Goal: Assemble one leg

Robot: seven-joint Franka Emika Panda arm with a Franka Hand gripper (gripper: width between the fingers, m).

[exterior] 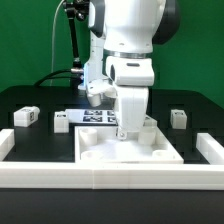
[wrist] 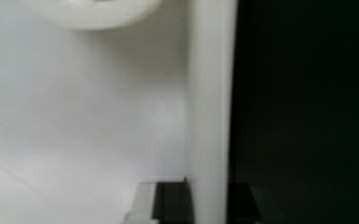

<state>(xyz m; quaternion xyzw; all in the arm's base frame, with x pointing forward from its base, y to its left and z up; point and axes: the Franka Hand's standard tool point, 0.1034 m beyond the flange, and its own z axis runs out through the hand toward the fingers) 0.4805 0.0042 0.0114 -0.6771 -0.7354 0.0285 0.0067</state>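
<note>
Blocking panel (exterior: 95,150) centre, arm (exterior: 130,55); claw (exterior: 128,128) opening unclear, wrist view blurred

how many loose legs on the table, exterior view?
3. Left leg at the exterior view's far left; second leg beside the marker board; right leg at that view's right. The arm may hide others.

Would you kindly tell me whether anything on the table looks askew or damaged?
Nothing stands out: the panel lies flat, the loose legs sit scattered around it, and no damage shows.
</note>
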